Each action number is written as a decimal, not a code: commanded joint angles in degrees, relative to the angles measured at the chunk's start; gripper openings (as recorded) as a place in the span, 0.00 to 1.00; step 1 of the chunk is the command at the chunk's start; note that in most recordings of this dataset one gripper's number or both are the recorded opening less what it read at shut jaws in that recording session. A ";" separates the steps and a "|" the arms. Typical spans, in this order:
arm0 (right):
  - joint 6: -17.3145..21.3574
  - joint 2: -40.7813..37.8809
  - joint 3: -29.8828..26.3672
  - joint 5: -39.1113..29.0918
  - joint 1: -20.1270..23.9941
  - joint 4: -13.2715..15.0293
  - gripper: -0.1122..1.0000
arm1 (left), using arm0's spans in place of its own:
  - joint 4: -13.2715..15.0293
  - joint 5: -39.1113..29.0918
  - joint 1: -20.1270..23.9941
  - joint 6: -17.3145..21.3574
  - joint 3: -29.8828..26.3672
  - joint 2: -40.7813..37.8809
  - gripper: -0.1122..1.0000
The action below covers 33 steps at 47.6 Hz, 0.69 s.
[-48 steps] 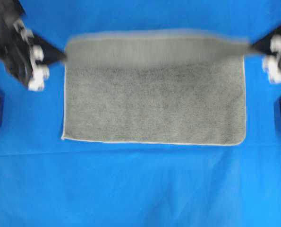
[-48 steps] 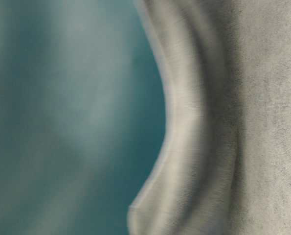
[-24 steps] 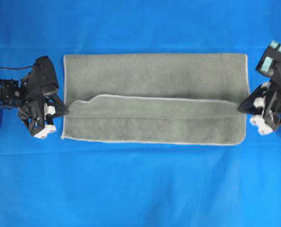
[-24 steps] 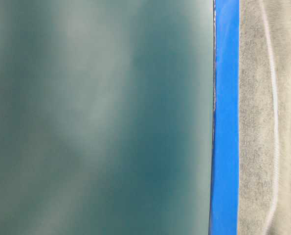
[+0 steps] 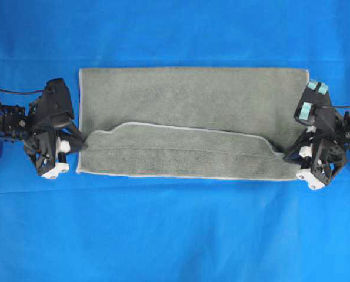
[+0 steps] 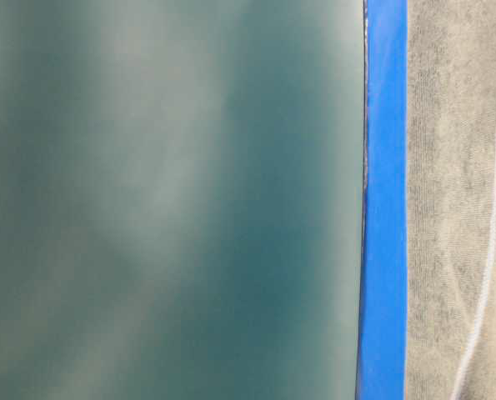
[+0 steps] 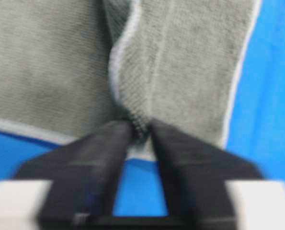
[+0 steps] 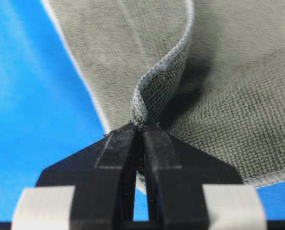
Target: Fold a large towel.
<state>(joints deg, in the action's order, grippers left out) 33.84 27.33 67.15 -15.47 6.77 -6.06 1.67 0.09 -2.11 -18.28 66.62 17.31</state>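
Note:
The grey-green towel [image 5: 192,94] lies flat on the blue covering, with its far edge folded over toward the near edge as a flap [image 5: 180,144]. My left gripper [image 5: 80,143] sits at the flap's left corner. In the left wrist view its jaws [image 7: 141,127] stand parted, with the towel's corner [image 7: 132,96] still bunched between the tips. At the flap's right corner my right gripper [image 5: 286,157] is shut on the towel. The right wrist view shows the pinched edge [image 8: 154,86] rising from the closed tips [image 8: 142,127]. The table-level view shows only a strip of towel [image 6: 456,167].
The blue table covering [image 5: 175,229] spreads on all sides of the towel, with a wide stretch in front. The table-level view is mostly a blurred teal surface [image 6: 164,200] beside the blue table edge [image 6: 385,200].
Both grippers have brought the towel's lifted edge down and toward the near edge, laying the flap down. The right one moved further forward. The left jaws have parted.

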 commanded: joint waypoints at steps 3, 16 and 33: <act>0.18 0.09 -1.05 1.14 1.93 -0.79 0.14 | 0.09 -0.18 -3.16 -0.09 -0.09 1.67 0.56; 0.18 0.18 -0.97 -2.90 2.81 -1.14 0.70 | 0.18 -5.10 -7.29 -0.70 2.46 6.86 0.68; 0.62 3.78 -1.23 -5.19 2.72 1.76 0.67 | -0.09 -5.01 -6.68 -1.41 7.38 19.60 0.68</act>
<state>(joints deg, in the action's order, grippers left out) 34.37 29.44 67.15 -20.83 9.49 -5.80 1.67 -5.45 -9.23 -19.86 74.18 34.10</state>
